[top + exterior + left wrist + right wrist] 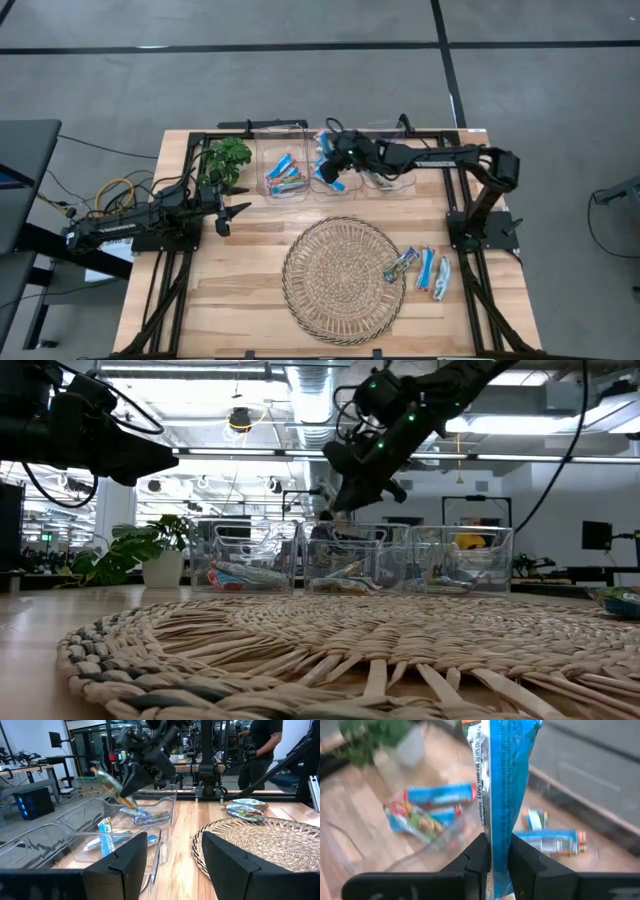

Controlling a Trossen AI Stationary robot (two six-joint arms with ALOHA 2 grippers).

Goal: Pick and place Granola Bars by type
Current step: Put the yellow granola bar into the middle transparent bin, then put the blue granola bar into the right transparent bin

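The right pincer is clamped on one end of a bright blue bar, whose long axis runs straight out from the fingertips. In the high view this pincer hangs over the middle clear bin, so the coming move looks like a short drop downward into it. Loose bars lie in the left bin beside it, and three more bars wait on the table by the wicker mat. The left pincer, fingers apart and empty, waits farther off near the potted plant.
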